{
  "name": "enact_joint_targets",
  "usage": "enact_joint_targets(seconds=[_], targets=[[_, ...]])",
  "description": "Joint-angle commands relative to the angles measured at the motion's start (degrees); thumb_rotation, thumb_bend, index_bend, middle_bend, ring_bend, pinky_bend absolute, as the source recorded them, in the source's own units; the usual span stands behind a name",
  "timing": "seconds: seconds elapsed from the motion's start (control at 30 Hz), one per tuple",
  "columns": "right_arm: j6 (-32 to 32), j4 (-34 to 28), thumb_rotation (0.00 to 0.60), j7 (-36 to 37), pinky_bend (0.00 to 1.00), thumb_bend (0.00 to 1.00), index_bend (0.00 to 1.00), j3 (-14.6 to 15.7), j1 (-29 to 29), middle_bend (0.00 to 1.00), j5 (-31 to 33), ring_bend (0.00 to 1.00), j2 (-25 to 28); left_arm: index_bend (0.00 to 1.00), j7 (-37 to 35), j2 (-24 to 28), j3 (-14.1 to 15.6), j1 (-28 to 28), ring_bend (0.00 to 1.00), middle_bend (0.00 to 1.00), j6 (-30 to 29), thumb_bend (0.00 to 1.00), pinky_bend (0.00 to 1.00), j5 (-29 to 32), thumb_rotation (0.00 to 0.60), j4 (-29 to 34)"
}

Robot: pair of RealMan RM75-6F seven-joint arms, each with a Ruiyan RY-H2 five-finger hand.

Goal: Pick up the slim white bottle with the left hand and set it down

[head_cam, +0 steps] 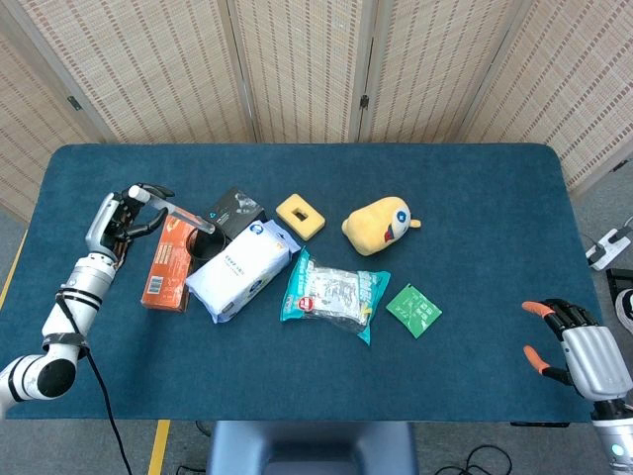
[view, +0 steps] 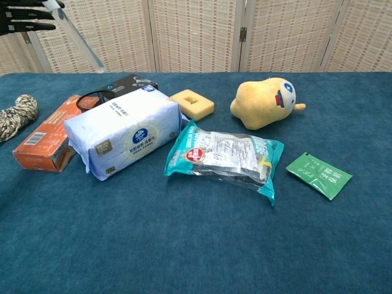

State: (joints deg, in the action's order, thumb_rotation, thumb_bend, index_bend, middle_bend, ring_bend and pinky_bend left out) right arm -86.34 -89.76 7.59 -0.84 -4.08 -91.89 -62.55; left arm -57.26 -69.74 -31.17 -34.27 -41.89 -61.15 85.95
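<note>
Left hand raised at the table's left side, fingers curled around one end of the slim white bottle, forearm angled up from the lower left. Right hand low at the table's near right corner, empty, fingers slightly spread and pointing left.

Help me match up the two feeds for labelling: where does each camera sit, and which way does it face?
Head view: high, looking steeply down on the table; shows the left hand holding the bottle and the right hand.
Chest view: low at the near edge, looking across toward the screens; only the left hand shows, top left.
Shared: left hand, bottle, tissue pack, plush.
</note>
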Motion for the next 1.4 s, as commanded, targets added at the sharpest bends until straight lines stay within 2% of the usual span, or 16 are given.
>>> enact_joint_targets(seconds=[0.03,0.2,0.3,0.43,0.53,0.67,0.73,0.93,1.1,1.4], targets=[[-0.10,0.06,0.600,0.05,0.25,0.23,0.25,0.01,0.08,0.29,0.05,0.20,0.03,0.63,21.16,-2.88,4.15,-1.61,0.27,0.42,-4.23,0.52,0.14,-3.87,0.600,-6.76],[-0.39,0.15,0.600,0.20,0.25,0.23,0.25,0.00,0.33,0.29,0.25,0.20,0.07,0.63,38.09,-5.50,6.99,-3.14,0.27,0.42,-10.35,0.52,0.14,-1.84,0.600,-9.79],[-0.48,0.32,0.600,0.36,0.25,0.23,0.25,0.04,0.43,0.29,0.27,0.20,-0.03,0.63,44.05,-5.83,7.27,-3.80,0.26,0.42,-12.49,0.52,0.14,-0.41,0.600,-9.31],[-0.30,0.46,0.600,0.48,0.25,0.23,0.25,-0.01,0.44,0.29,0.56,0.20,-0.08,0.64,46.35,-5.62,6.89,-4.14,0.26,0.41,-12.92,0.52,0.14,1.93,0.600,-7.53],[-0.34,0.55,0.600,0.58,0.25,0.23,0.25,-0.03,0.47,0.29,0.58,0.20,-0.10,0.64,42.75,-4.94,5.76,-4.05,0.26,0.41,-11.12,0.52,0.14,3.55,0.600,-5.35],[-0.28,0.56,0.600,0.60,0.25,0.23,0.25,-0.09,0.44,0.29,0.65,0.20,-0.11,0.64,28.91,-3.10,2.01,-2.89,0.26,0.41,-5.18,0.52,0.14,5.99,0.600,-1.45],[-0.10,0.56,0.600,0.53,0.25,0.23,0.25,-0.06,0.41,0.29,0.73,0.20,-0.11,0.64,23.34,-2.18,0.73,-2.78,0.26,0.41,-1.63,0.52,0.14,5.99,0.600,-1.31],[0.10,0.30,0.600,0.19,0.25,0.23,0.25,-0.12,0.33,0.29,0.87,0.20,-0.07,0.63,13.86,-2.82,-1.17,-2.69,0.26,0.41,2.37,0.52,0.14,5.66,0.600,-3.97],[0.29,0.06,0.600,-0.11,0.25,0.23,0.25,-0.11,0.29,0.29,0.96,0.20,-0.04,0.64,11.69,-3.41,-0.34,-3.18,0.26,0.41,4.59,0.52,0.14,3.97,0.600,-6.40],[0.21,-0.25,0.600,-0.39,0.25,0.23,0.25,-0.11,0.45,0.29,1.14,0.20,0.04,0.64,14.11,-5.42,1.97,-4.60,0.26,0.41,4.05,0.52,0.14,2.72,0.600,-8.97]])
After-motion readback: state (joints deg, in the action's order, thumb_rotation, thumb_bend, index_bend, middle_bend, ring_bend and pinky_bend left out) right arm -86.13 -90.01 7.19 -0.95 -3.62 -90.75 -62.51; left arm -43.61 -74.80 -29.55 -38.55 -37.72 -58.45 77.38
